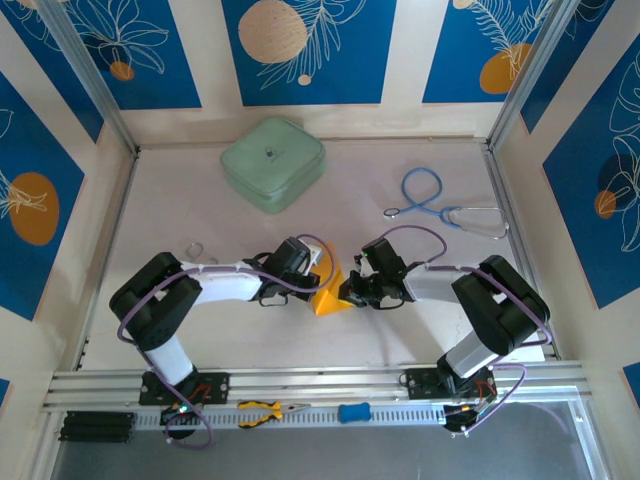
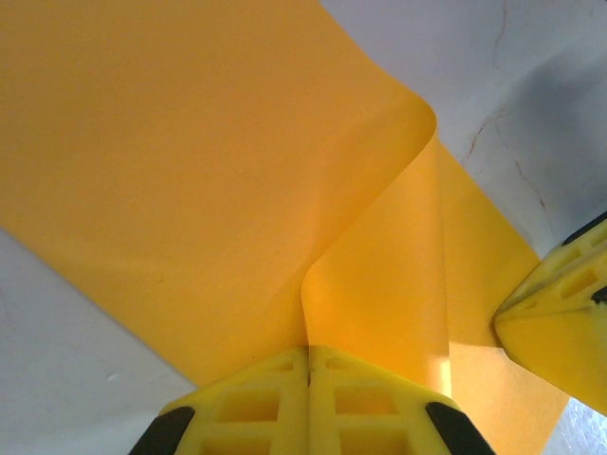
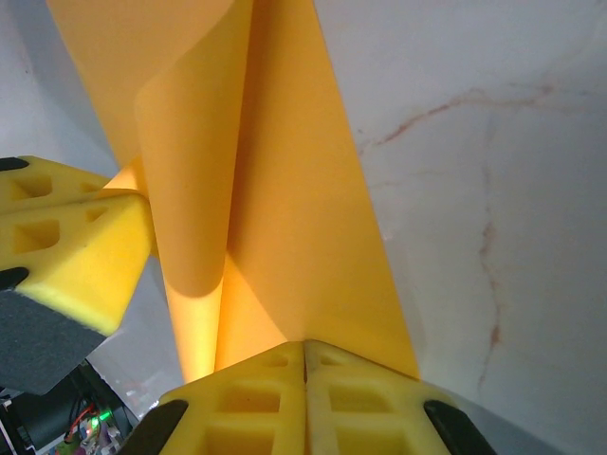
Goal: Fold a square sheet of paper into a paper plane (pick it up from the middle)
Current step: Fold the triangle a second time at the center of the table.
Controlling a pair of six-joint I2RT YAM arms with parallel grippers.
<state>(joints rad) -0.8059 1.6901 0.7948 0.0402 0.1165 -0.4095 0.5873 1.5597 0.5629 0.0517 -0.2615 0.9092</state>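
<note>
Fingers [image 2: 256, 403] of left gripper [image 2: 308, 351], right gripper [image 3: 304, 345] closed tight on square sheet of paper [image 2: 190, 171]; case [image 1: 272, 163] logo unreadable.

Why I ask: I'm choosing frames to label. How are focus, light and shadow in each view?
Top external: even light, sharp, soft shadows by the paper. Left wrist: the paper's curl is shaded, with a bright glow beside the left gripper. Right wrist: the curl shows a darker band and a glow near the right gripper; veins in the table look clear.
</note>
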